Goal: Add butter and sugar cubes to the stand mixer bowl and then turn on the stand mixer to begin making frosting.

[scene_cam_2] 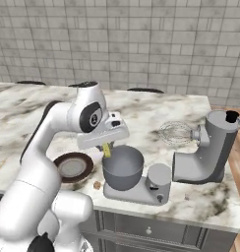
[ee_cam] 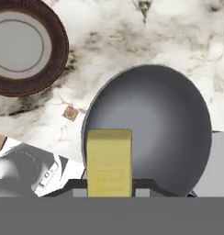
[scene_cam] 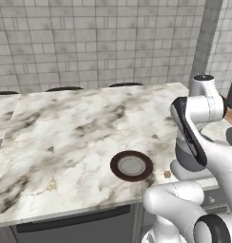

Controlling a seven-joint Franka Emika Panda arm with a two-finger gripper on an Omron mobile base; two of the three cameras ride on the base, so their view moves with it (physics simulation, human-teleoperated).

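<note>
My gripper [scene_cam_2: 106, 145] is shut on the butter [scene_cam_2: 107, 149], a pale-yellow stick held upright just above the left rim of the stand mixer bowl [scene_cam_2: 123, 167]. In the hand view the butter [ee_cam: 109, 160] stands between my fingertips [ee_cam: 143, 186] over the near edge of the deep grey bowl [ee_cam: 148, 124], which has nothing in it. The bowl sits on the stand mixer's flat base [scene_cam_2: 141, 192]. The mixer's grey column and head [scene_cam_2: 206, 150] stand to the right, with the whisk [scene_cam_2: 173, 132] pointing left. A tiny tan sugar cube [scene_cam_2: 97, 185] [ee_cam: 70, 113] [scene_cam: 167, 174] lies on the counter between plate and bowl.
A round dark-brown plate with a grey centre [scene_cam_2: 72, 167] [scene_cam: 131, 166] [ee_cam: 22, 46] lies left of the bowl with nothing on it. The marble counter [scene_cam: 65, 137] stretches back to a tiled wall. Its front edge runs close below the mixer base.
</note>
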